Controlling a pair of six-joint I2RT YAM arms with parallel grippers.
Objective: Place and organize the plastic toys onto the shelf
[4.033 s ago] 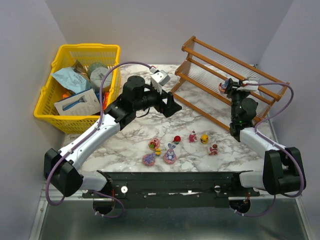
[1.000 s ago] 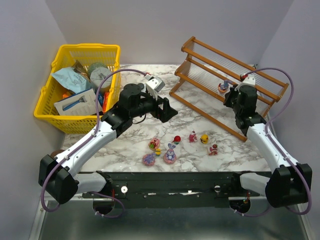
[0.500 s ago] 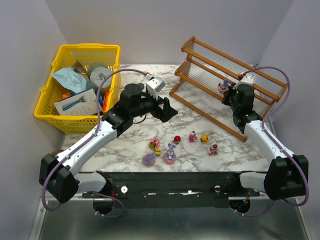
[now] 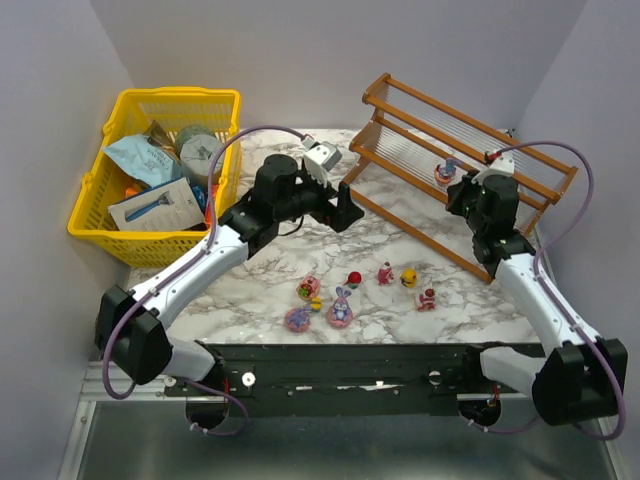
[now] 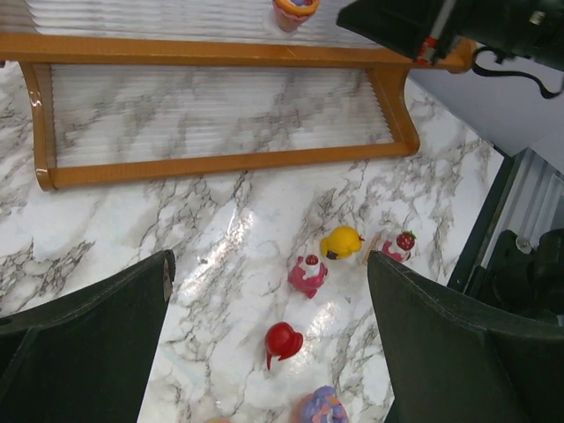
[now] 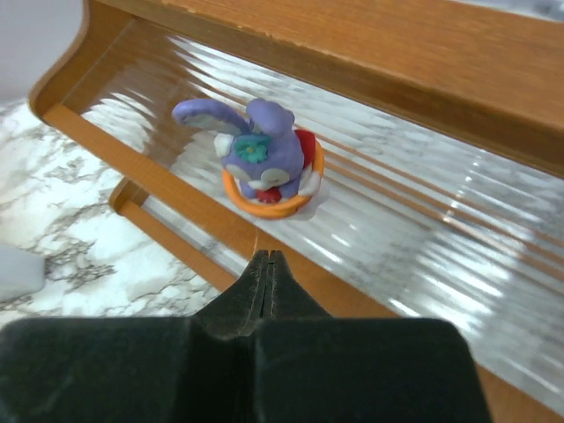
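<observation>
Plastic toys (image 4: pixel 340 313) lie in a bunch on the marble table (image 4: pixel 400 230), near my two arms. One purple bunny (image 6: pixel 260 159) in an orange ring sits on a see-through bumpy part of the shelf (image 4: pixel 470 130), far on the right. My right gripper (image 6: pixel 267 264) is shut tight on nothing, just beside the bunny. My left gripper (image 5: pixel 269 273) is wide open above the table, holding nothing. Writing on the packets in the yellow basket (image 4: pixel 100 235), far left, is too small to read.

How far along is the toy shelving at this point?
Done: one purple bunny toy stands on the shelf. In hand: nothing; the right gripper is shut and empty in front of it, the left gripper open above the table. Left: seven toys lying on it.
</observation>
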